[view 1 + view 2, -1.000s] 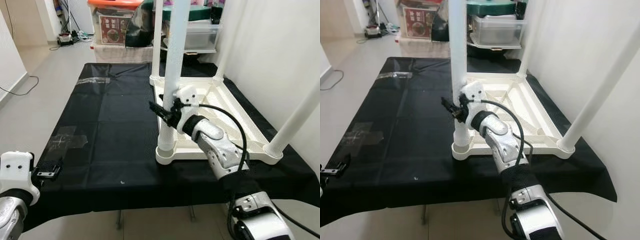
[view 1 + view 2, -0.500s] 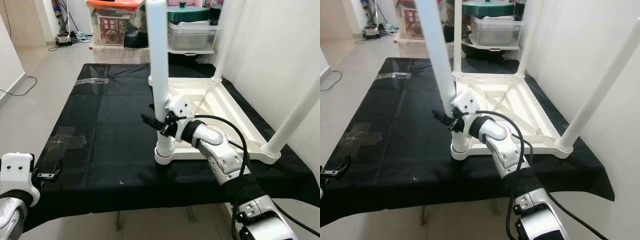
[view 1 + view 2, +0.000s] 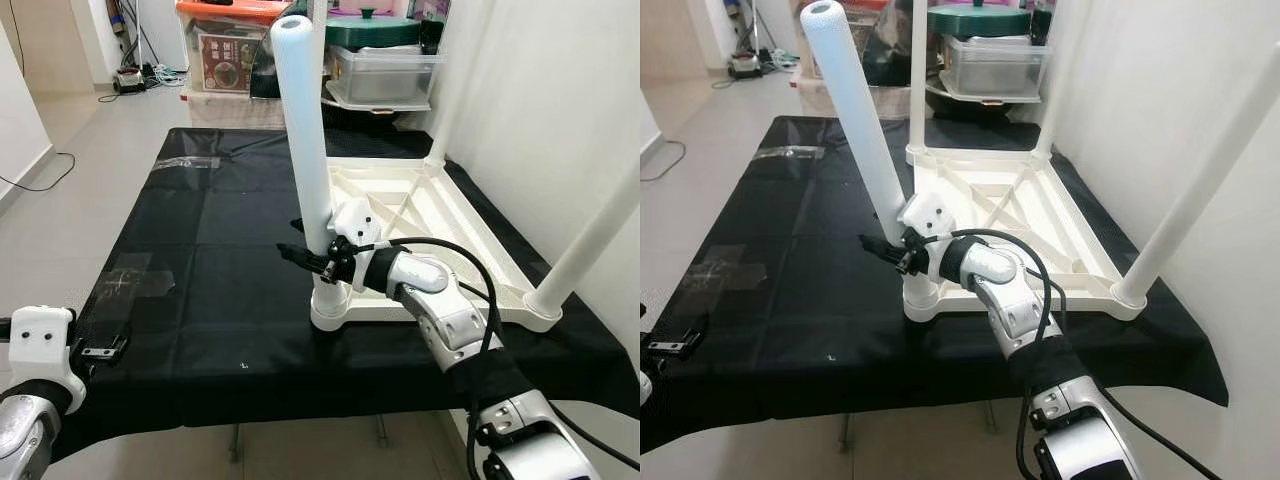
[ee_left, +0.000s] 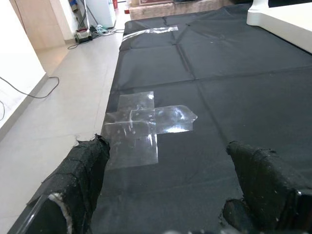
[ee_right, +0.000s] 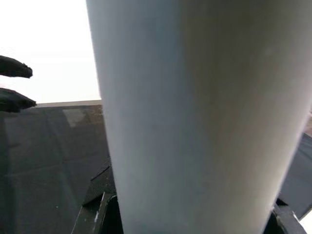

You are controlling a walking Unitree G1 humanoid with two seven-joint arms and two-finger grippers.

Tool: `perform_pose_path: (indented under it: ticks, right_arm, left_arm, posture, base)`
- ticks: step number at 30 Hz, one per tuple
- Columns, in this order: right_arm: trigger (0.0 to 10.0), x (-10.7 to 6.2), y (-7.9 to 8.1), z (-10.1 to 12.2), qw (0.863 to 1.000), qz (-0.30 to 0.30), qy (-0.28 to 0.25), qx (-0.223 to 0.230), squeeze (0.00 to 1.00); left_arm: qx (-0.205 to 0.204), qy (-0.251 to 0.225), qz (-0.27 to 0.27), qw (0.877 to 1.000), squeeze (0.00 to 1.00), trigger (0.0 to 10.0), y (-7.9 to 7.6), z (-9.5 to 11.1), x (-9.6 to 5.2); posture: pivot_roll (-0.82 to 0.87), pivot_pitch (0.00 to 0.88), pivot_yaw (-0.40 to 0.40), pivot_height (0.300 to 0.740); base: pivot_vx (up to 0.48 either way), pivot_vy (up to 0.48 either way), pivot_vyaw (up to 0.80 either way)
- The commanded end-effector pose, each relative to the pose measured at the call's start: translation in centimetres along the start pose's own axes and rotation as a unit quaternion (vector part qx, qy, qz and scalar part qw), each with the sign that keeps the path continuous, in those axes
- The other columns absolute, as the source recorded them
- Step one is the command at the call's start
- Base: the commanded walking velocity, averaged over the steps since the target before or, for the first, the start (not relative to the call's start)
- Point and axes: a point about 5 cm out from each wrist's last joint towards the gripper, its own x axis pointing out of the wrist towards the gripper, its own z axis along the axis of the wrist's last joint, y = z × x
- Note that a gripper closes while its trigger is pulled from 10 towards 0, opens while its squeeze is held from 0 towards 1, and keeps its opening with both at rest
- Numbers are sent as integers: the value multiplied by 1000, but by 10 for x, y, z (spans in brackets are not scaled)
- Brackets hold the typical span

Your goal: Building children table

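On the black-covered bench: an upturned white table top lies with its ribbed underside up, three legs standing in its corners.
Work piece: the near-left leg sits in its corner socket but leans away from the other legs, so you should judge it not seated true.
Right gripper: your right gripper is low on that leg, just above the socket, its black fingers clamped round the tube; the right wrist view shows the white tube pressed close between them.
Left gripper: your left gripper hangs idle off the near-left edge of the bench, its padded fingers apart with nothing between them, short of a patch of clear tape on the black cloth.
Handling, weight: judge the leg a hollow plastic tube, light and stiff; it should not bend under the grip.
Handling, surface: smooth and round, so expect it to turn or slip in a two-finger hold if you twist hard.
Hold point: low on the leg gives control at the socket but little leverage over the free top end.
Risk: forcing a tilted leg may bind it or strain the socket; square it first.
Surroundings: storage boxes stand on the floor beyond the bench.
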Motion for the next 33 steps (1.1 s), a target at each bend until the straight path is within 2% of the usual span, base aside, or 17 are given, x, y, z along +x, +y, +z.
perform_pose_path:
  ticks: [1, 5, 12, 19, 22, 25, 26, 28, 29, 31, 32, 33]
  right_arm:
    - [0, 2, 9, -15, 998, 36, 16, 50, 0]
    - [0, 7, 11, -18, 993, 77, 12, 87, 0]
    - [0, 12, 7, -23, 992, 74, 17, 105, 0]
    - [0, 12, 9, -34, 988, 61, 25, 137, 0]
    - [0, 12, 9, -44, 983, 17, 30, 178, 0]
    - [0, 12, 9, -50, 981, -18, 41, 187, 0]
    - [0, 11, 8, -56, 977, -69, 58, 191, 0]
    - [0, 11, 8, -56, 977, -69, 58, 191, 0]
    - [0, 9, 4, -66, 962, -157, 88, 206, 0]
    - [0, 9, 4, -66, 962, -157, 88, 206, 0]
    - [0, 3, 5, -76, 940, -237, 117, 216, 0]
    - [0, 3, 5, -76, 940, -237, 117, 216, 0]
  left_arm:
    - [-8, 2, -8, 1000, 0, 10000, -3, -3, 1]
    - [-8, 3, -11, 1000, 0, 10000, -2, -3, 1]
    - [-10, 3, -11, 1000, 0, 10000, -2, -3, 0]
    - [-11, 3, -8, 1000, 0, 10000, -1, -3, -2]
    - [-14, 3, -9, 1000, 0, 10000, 0, -3, -2]
    - [-14, 3, -9, 1000, 0, 10000, 0, -3, -2]
    - [-15, 3, -9, 1000, 0, 10000, 0, -3, -2]
    - [-15, 3, -9, 1000, 0, 10000, 0, -3, -2]
    - [-15, 2, -8, 1000, 0, 10000, -1, -2, -2]
    - [-15, 2, -8, 1000, 0, 10000, -1, -2, -2]
    - [-15, 1, -8, 1000, 0, 10000, -1, -2, -2]
    - [-15, 1, -8, 1000, 0, 10000, -1, -2, -2]
  posture:
    - [116, 0, -77, 740]
    - [121, 0, -82, 740]
    - [131, 0, -90, 740]
    - [140, 0, -96, 740]
    - [136, 0, -90, 740]
    - [136, 0, -90, 740]
    - [132, 0, -87, 740]
    - [132, 0, -87, 740]
    - [132, 0, -87, 740]
    - [132, 0, -87, 740]
    - [125, 0, -83, 740]
    - [125, 0, -83, 740]
  base:
    - [0, 0, 0]
    - [0, 0, 0]
    - [0, 0, 0]
    - [0, 0, 0]
    - [0, 0, 0]
    - [0, 0, 0]
    - [0, 0, 0]
    - [0, 0, 0]
    - [0, 0, 0]
    - [0, 0, 0]
    - [0, 0, 0]
    - [0, 0, 0]
